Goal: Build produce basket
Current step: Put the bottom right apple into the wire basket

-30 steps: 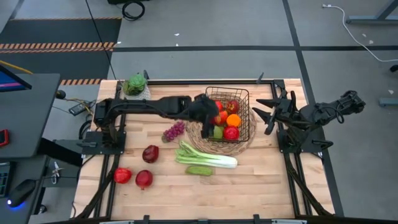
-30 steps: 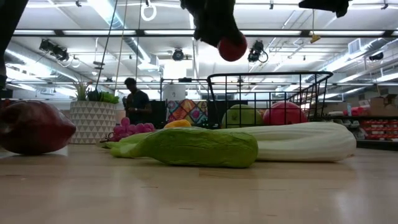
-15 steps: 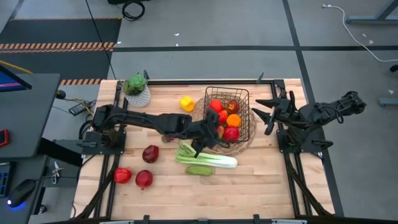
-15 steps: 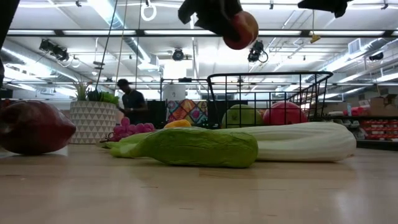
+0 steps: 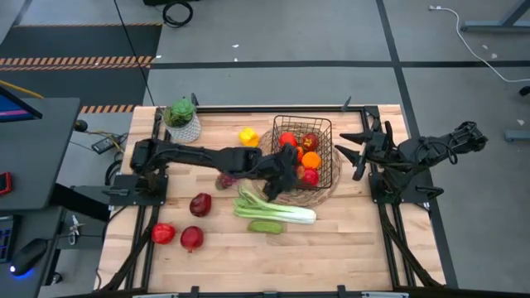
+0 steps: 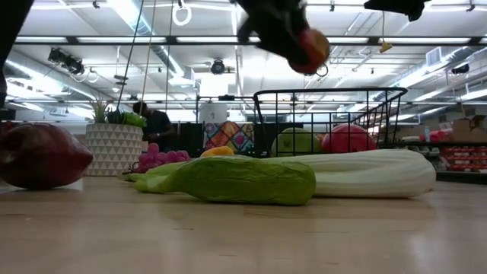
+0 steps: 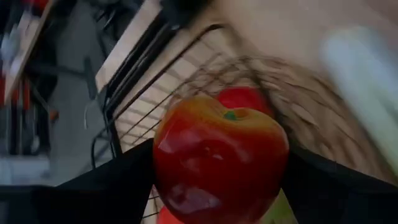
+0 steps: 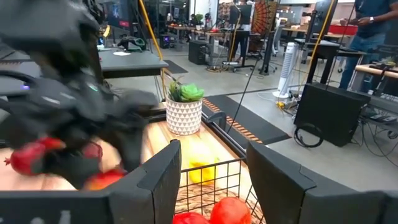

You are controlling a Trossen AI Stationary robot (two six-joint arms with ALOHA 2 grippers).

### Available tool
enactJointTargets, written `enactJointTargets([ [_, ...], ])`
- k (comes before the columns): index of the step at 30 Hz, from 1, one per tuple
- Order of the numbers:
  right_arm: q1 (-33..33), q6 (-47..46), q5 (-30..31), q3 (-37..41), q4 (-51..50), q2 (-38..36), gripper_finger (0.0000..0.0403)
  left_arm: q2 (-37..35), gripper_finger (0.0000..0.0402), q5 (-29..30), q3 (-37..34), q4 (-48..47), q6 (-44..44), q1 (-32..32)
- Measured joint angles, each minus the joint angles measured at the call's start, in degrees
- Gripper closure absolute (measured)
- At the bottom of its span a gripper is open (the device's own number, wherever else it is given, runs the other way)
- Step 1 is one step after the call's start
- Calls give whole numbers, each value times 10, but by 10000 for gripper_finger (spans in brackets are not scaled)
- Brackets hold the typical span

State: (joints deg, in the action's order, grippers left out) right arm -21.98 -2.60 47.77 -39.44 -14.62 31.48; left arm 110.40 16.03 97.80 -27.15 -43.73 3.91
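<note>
High view: your left gripper (image 5: 286, 170) over wooden table (image 5: 348, 240), at basket (image 5: 304, 151) edge; right gripper (image 5: 358, 151) waits open beside basket. Three red fruits on table.
Low view: workshop beyond; one cucumber (image 6: 242, 181), one leek (image 6: 365, 173) below hand.
Left wrist view: fingers clamp one apple (image 7: 221, 158).

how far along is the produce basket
Partly done: the wire basket already holds apples and an orange. The left gripper holds a red apple beside it. Leek, cucumber, grapes and yellow pepper remain on the table.
</note>
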Motion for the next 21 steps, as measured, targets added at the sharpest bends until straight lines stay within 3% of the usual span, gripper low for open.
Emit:
enactJointTargets([
  [5, 0, 2, 0, 0, 0, 0, 215, 54, 88, 0, 0, 37, 48, -46],
  [11, 0, 4, 0, 0, -1, 0, 215, 106, 88, 4, 0, 54, 24, -82],
  [21, 0, 13, 0, 0, -5, 0, 215, 108, 88, 9, 0, 69, 44, -82],
])
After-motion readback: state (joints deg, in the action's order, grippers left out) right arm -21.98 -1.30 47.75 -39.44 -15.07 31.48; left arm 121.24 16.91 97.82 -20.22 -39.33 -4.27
